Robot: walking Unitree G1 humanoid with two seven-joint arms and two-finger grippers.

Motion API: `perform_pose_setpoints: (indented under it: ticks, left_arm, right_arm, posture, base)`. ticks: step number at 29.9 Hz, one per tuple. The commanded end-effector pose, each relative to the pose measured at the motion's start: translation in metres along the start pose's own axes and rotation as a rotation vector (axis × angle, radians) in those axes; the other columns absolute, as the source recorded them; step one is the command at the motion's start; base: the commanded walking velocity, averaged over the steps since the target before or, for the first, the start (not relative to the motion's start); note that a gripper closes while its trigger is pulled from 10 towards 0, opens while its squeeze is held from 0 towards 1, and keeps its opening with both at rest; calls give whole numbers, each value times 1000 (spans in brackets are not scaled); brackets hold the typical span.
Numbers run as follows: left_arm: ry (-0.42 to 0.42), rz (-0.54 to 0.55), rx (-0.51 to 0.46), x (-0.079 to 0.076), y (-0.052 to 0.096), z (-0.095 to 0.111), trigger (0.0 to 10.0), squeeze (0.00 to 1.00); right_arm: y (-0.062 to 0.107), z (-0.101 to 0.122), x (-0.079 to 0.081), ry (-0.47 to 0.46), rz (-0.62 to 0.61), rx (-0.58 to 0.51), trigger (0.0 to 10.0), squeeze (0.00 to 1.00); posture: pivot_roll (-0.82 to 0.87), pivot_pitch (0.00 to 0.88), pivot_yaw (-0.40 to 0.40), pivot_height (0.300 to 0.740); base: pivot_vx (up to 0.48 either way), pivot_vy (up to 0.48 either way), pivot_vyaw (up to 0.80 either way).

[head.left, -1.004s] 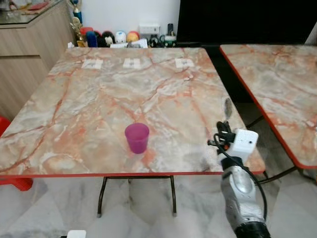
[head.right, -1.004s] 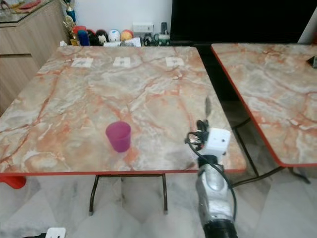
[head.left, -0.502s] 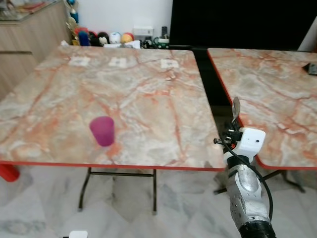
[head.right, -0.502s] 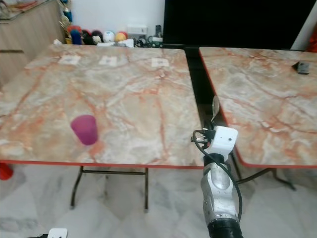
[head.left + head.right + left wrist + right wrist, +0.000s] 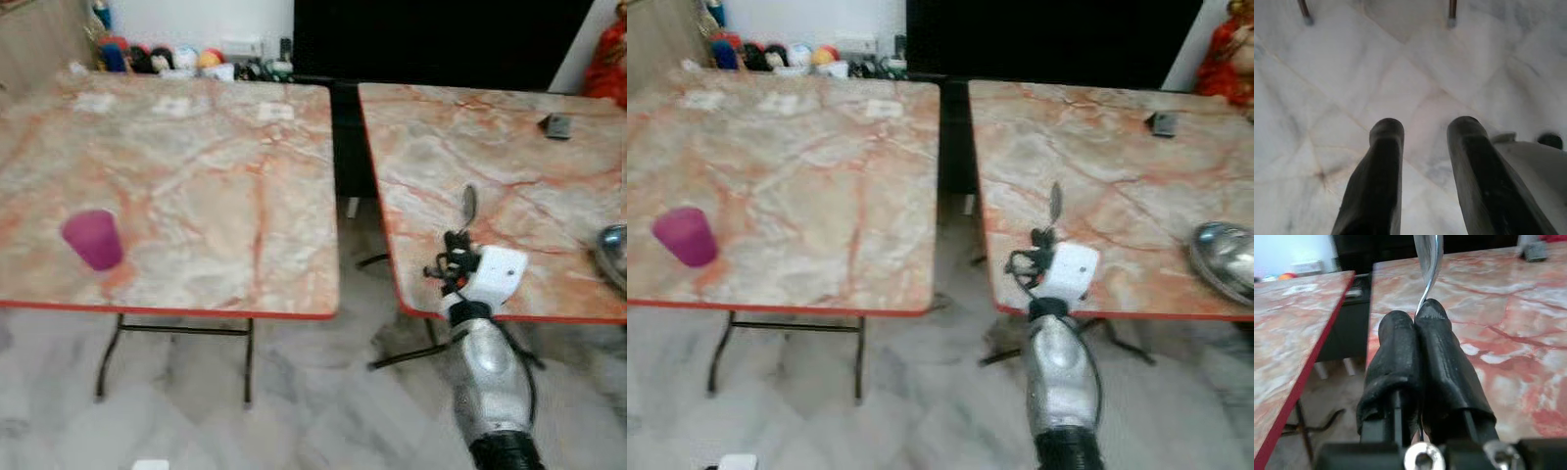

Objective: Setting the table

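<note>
Right wrist view: black fingers (image 5: 1400, 357) pinched tight on thin shiny metal spoon (image 5: 1428, 264), bowl uppermost | right gripper (image 5: 458, 257) raised on silver arm over near edge of red-rimmed marble-patterned right table (image 5: 441, 147) | left gripper (image 5: 1422, 132) hanging above pale marble floor (image 5: 1327, 73), fingers narrowly parted, holding nothing | purple plastic cup (image 5: 93, 239) upright on left table (image 5: 196, 166)

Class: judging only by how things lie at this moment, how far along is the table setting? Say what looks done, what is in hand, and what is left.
Done: a purple cup stands on the left table. In hand: the right gripper is shut on a spoon, held over the near edge of the right table. Left: the spoon is not yet laid down. The left gripper hangs open over the floor. A metal dish sits at the right table's edge.
</note>
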State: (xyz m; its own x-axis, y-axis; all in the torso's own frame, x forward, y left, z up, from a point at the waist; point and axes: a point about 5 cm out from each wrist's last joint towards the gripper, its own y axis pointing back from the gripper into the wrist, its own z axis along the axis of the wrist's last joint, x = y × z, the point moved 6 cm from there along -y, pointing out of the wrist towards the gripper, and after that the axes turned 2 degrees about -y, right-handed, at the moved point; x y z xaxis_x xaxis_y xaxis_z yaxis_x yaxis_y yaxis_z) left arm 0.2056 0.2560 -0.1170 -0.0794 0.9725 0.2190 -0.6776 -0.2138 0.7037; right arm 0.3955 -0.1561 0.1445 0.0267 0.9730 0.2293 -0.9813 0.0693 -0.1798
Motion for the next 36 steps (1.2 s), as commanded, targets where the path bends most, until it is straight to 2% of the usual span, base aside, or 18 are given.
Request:
perform_pose_setpoints:
  ticks: [1,33,36]
  left_arm:
    - [0,1,31,2,2,-9,10000,0]
    - [6,-6,42,-3,3,-13,10000,0]
    - [15,-2,45,-3,3,-13,10000,0]
  right_arm:
    - [-1,6,-6,9,-12,-15,10000,0]
    - [-3,6,-19,22,-62,-8,10000,0]
    - [-4,8,-21,23,-68,-11,10000,0]
  posture:
    - [-4,136,-16,740]
    - [-12,135,-22,740]
    - [-14,133,-22,740]
  base:
    - [0,-480,0]
    - [0,-480,0]
    - [0,-178,0]
